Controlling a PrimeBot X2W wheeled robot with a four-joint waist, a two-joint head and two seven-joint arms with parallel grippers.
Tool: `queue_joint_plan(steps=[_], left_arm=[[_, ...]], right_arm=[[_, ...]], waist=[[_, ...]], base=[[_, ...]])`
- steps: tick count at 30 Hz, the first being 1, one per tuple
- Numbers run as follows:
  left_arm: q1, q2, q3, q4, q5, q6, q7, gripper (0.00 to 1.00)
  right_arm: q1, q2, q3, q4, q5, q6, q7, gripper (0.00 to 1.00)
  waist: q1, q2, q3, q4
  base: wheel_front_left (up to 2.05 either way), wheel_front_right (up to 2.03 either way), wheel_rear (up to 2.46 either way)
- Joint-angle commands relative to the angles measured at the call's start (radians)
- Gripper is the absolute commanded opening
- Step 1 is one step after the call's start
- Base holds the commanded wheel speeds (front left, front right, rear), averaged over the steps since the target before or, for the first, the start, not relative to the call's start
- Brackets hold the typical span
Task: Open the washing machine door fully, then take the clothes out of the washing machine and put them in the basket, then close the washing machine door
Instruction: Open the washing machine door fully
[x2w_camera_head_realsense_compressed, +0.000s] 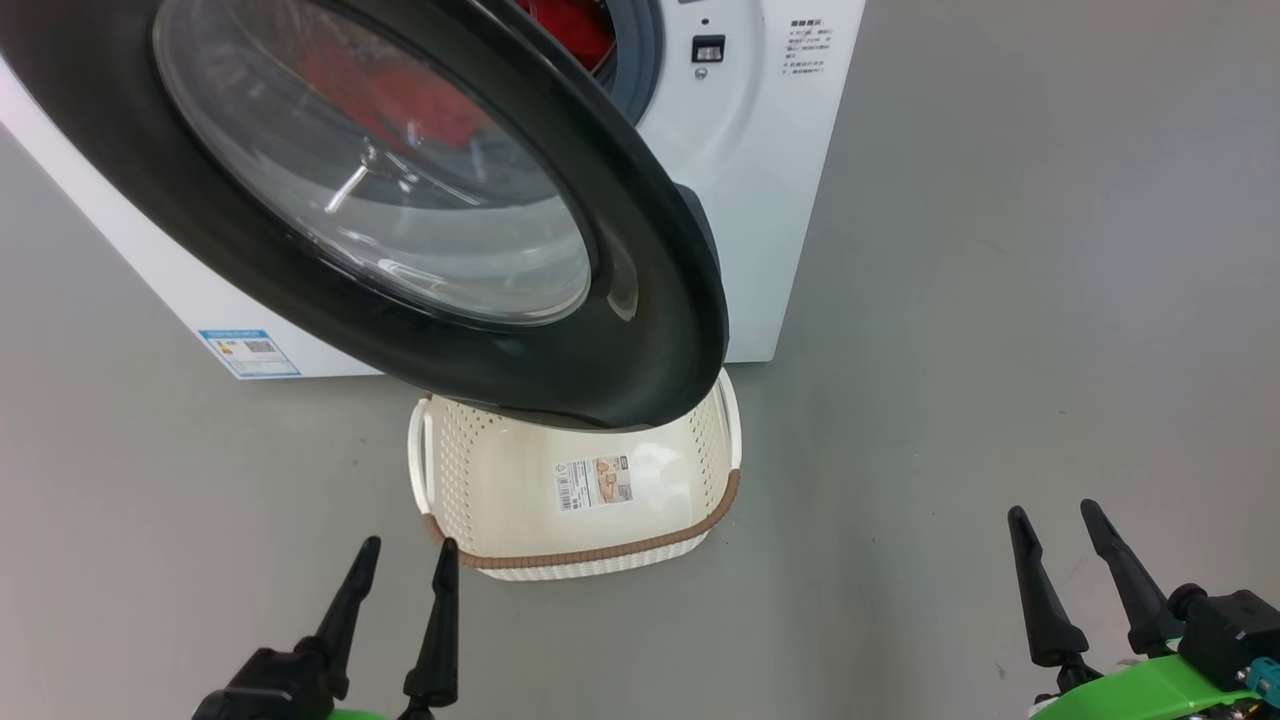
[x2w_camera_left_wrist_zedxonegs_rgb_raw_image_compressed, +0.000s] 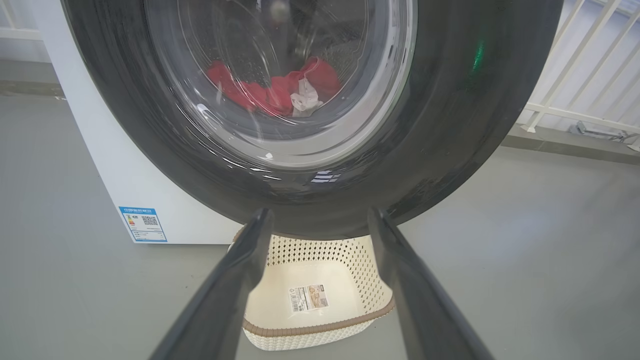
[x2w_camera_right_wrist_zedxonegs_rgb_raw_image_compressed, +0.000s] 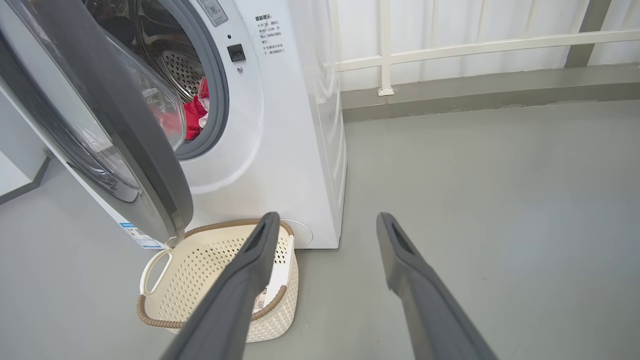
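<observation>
Logged washer (x2w_camera_right_wrist_zedxonegs_rgb_raw_image_compressed: 290, 150) as white, front-loading, standing on grey floor (x2w_camera_head_realsense_compressed: 1000, 300), with a white railing (x2w_camera_right_wrist_zedxonegs_rgb_raw_image_compressed: 450, 50) behind it. Noted a small blue label (x2w_camera_head_realsense_compressed: 248, 352) low on its front.

Found door (x2w_camera_head_realsense_compressed: 640, 330) swung partway out from the port, black rim glossy, glass bowl bulging at centre. In head view, saw its lower edge overlapping the far end of the basket.

Located basket (x2w_camera_head_realsense_compressed: 455, 470) on the floor just beside the washer's lower front, upright, brown rim on top, white handle at each side. Saw a paper sticker (x2w_camera_head_realsense_compressed: 595, 483) on its inner bottom.

Located clothes (x2w_camera_left_wrist_zedxonegs_rgb_raw_image_compressed: 272, 95) inside the drum: red fabric with a small white piece, seen through the door glass from the left wrist and past the door's edge from the right wrist.

Recorded left gripper (x2w_camera_head_realsense_compressed: 411, 543) at lower left, fingers spread wide, gripping nothing, tips near the basket's near-left corner. Recorded right gripper (x2w_camera_head_realsense_compressed: 1053, 507) at lower right, fingers likewise wide apart, gripping nothing, well apart from the basket, over bare floor.
</observation>
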Motion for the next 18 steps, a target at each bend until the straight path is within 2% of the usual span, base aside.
queue_joint_plan(steps=[1, 11, 17, 18], left_arm=[[-0.020, 0.009, 0.031, -0.028, 0.005, 0.002, -0.009, 1.00], [-0.024, 0.009, 0.028, -0.028, 0.000, 0.003, -0.009, 1.00], [-0.027, 0.009, 0.023, -0.029, -0.003, 0.005, -0.009, 1.00], [-0.029, 0.009, 0.020, -0.029, -0.004, 0.005, -0.009, 1.00]], right_arm=[[-0.008, -0.014, 0.018, -0.026, -0.008, 0.007, -0.009, 1.00], [-0.019, -0.014, 0.028, -0.028, -0.009, 0.007, -0.009, 1.00], [-0.065, -0.005, 0.058, -0.050, 0.092, 0.007, -0.009, 1.00], [-0.091, -0.009, 0.076, -0.066, 0.131, 0.007, -0.009, 0.50]], waist=[[0.0000, -0.0001, 0.000, 0.000], [0.0000, -0.0001, 0.005, 0.004], [0.0000, -0.0001, 0.012, 0.008], [0.0000, -0.0001, 0.015, 0.011]], base=[[0.00, 0.00, 0.00], [0.00, 0.00, 0.00], [0.00, 0.00, 0.00], [0.00, 0.00, 0.00]])
